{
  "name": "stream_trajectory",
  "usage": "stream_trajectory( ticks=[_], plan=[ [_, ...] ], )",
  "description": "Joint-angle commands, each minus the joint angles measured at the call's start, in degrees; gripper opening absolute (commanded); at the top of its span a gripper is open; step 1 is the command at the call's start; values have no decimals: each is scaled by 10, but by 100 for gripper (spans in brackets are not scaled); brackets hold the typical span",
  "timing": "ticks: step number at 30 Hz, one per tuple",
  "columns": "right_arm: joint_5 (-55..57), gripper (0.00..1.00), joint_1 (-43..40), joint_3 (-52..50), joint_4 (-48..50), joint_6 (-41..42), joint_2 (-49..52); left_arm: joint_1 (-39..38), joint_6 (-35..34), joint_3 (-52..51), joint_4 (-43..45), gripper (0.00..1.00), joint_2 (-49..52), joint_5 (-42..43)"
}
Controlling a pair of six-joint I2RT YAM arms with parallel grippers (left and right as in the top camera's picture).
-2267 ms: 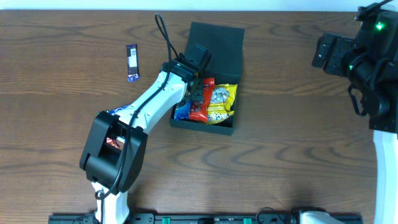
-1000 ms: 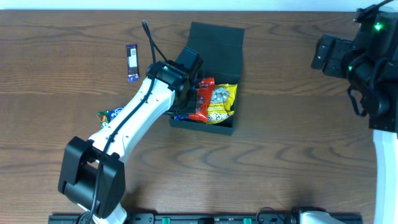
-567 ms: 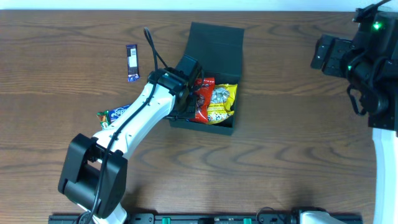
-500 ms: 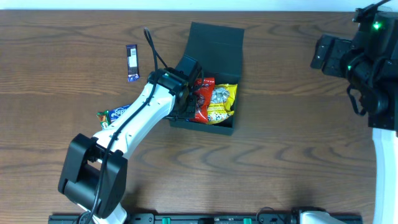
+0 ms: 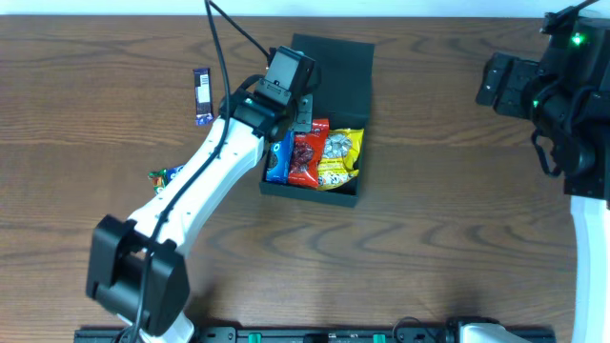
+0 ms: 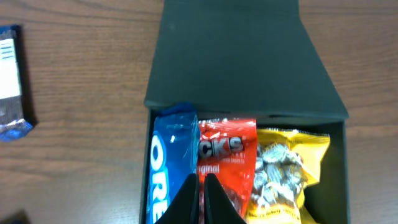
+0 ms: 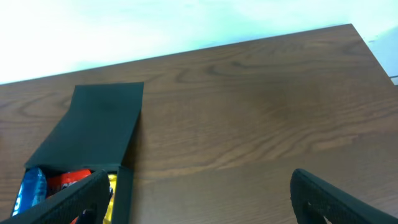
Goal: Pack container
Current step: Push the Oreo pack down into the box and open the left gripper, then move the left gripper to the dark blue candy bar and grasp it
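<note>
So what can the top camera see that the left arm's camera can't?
Only the overhead view shows the small green snack wrapper on the wooden table, plus the white left arm and black right arm. Only the left wrist view shows the left tool shut tight and the packets' letters. Both show the dark cardboard box, the blue packet, red packet and yellow packet inside, and the purple wrapped bar.

Overhead: left arm point(image 5: 205, 176) is covering most of the green packet point(image 5: 160, 175) and the container point(image 5: 343, 71)'s left wall; packet print is showing too small to read. Left wrist: bottom edge is cutting off the Oreo packet point(image 6: 168, 168), red packet point(image 6: 227, 155) and yellow packet point(image 6: 286, 174); left edge is clipping the purple bar point(image 6: 9, 81). Right wrist: bottom edge is cutting the container's front and both right gripper point(image 7: 199, 179) fingers point(image 7: 336, 199).
</note>
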Motion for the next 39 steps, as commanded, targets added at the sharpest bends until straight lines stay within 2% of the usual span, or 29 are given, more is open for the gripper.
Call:
stream_trajectory(
  ticks=[1, 7, 16, 29, 33, 37, 39],
  plan=[
    [-2, 92, -3, 2, 0, 8, 4, 10, 13, 5, 15, 6, 52, -10],
    [-2, 92, -3, 2, 0, 8, 4, 30, 23, 5, 73, 6, 78, -9],
    [0, 92, -3, 2, 2, 8, 4, 48, 23, 5, 69, 6, 116, 49],
    [0, 93, -3, 2, 15, 8, 4, 48, 23, 19, 62, 6, 111, 53],
    [2, 93, -3, 2, 15, 8, 4, 48, 23, 54, 24, 6, 91, 28],
    [2, 93, -3, 2, 15, 8, 4, 57, 23, 82, -42, 6, 63, -63],
    [2, 93, -3, 2, 17, 8, 4, 76, 23, 82, -65, 6, 56, -82]
  ],
)
